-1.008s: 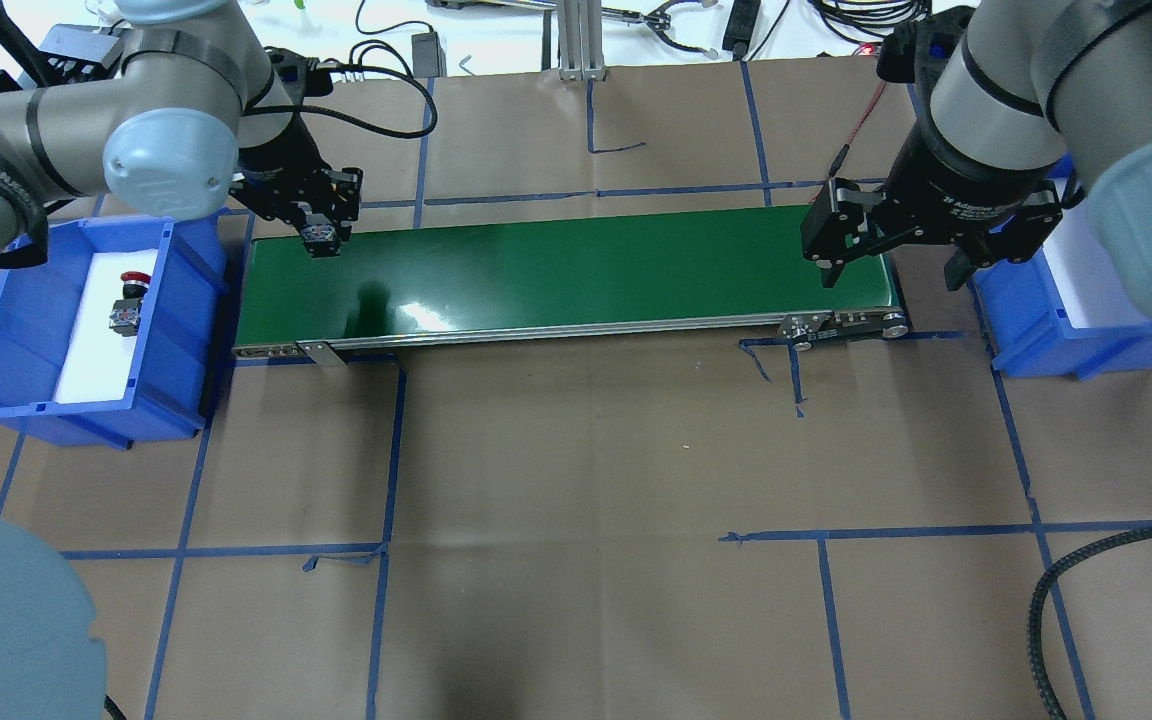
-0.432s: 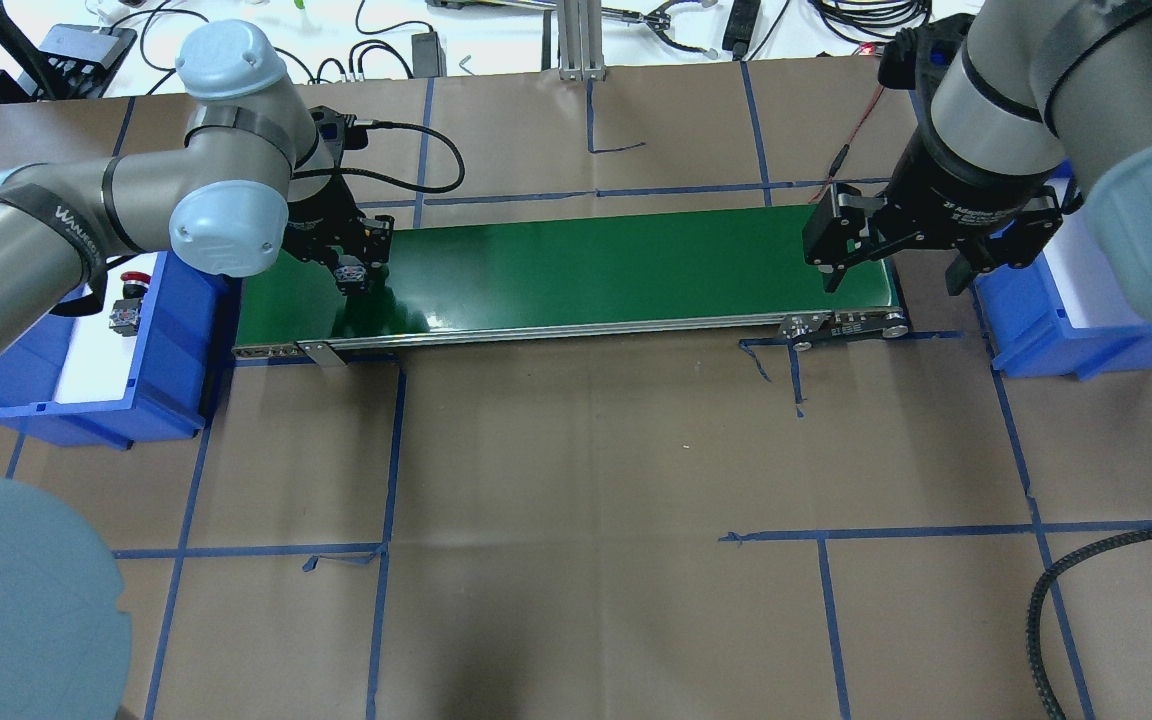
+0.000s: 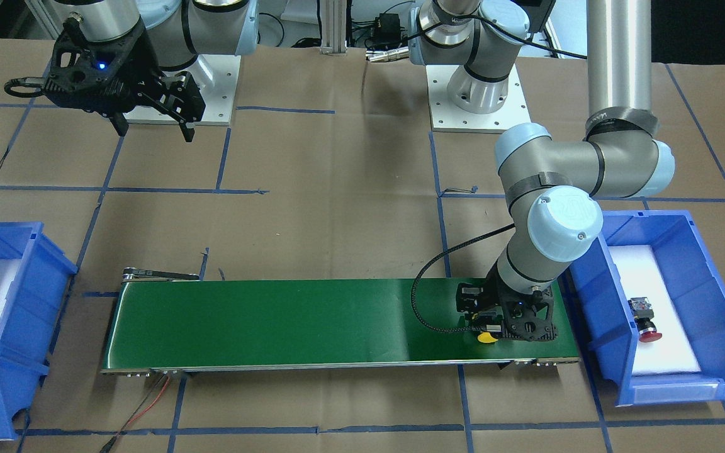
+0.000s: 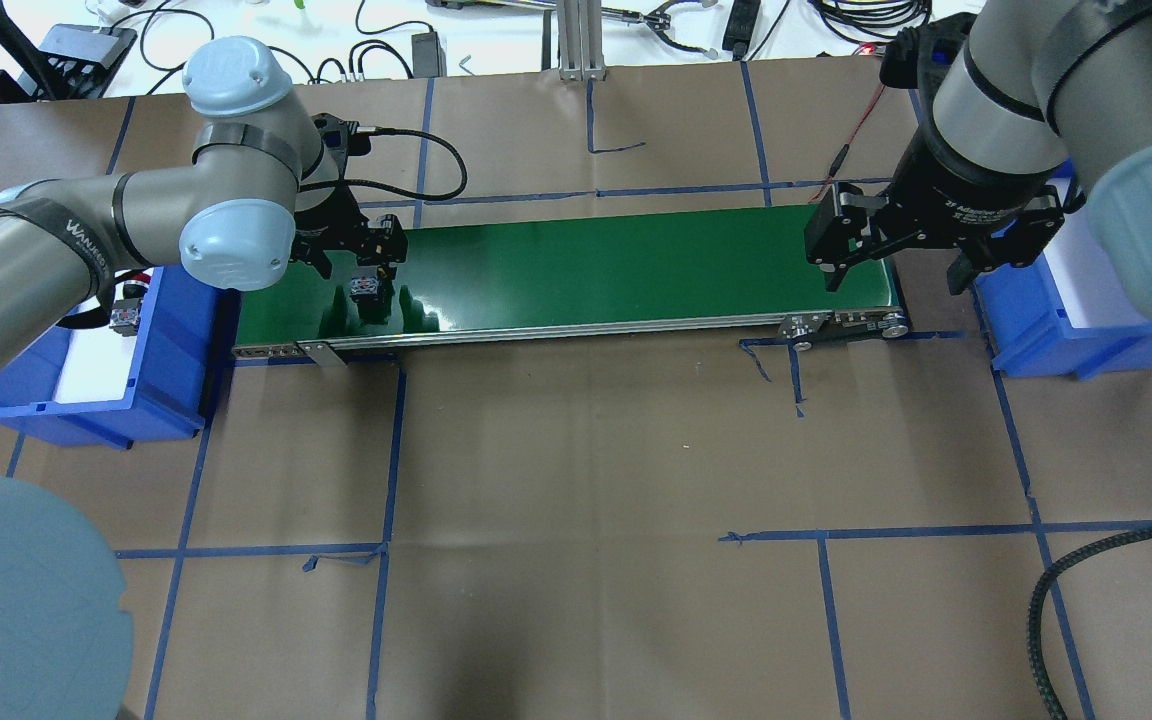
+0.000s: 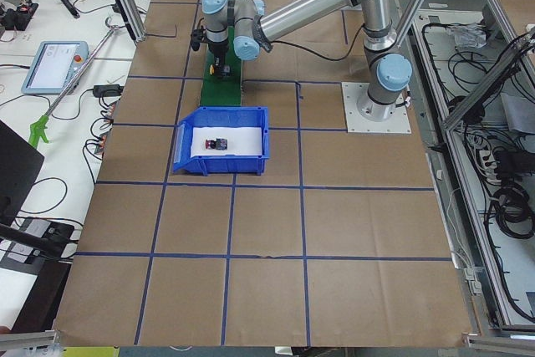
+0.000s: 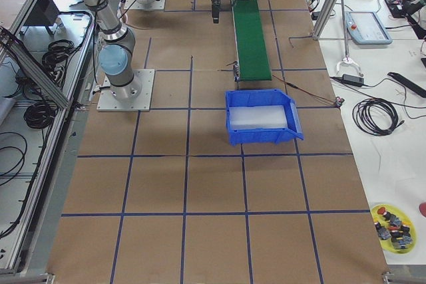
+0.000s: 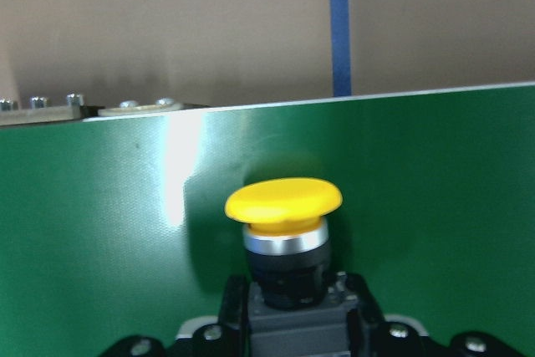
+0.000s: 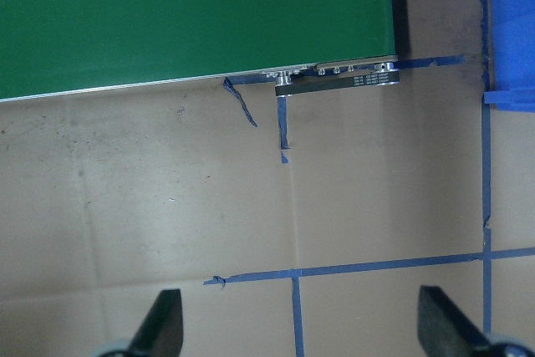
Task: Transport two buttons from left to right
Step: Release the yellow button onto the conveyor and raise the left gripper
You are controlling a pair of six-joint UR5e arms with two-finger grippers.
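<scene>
The yellow-capped button lies low over the left end of the green conveyor belt, cap pointing away from the robot. My left gripper is opening around its black body; the yellow cap shows beside the gripper. The red-capped button lies on white foam in the blue bin at my left, half hidden by the arm in the overhead view. My right gripper hangs open and empty above the bare table on my side of the belt's right end, its fingertips spread wide.
A second blue bin with white foam stands beyond the belt's right end. Brown paper with blue tape lines covers the table. A black cable loops at the front right. A yellow plate with small parts sits off the table.
My left arm came down over the belt's left end with the yellow button. The right gripper stayed nearly still.
</scene>
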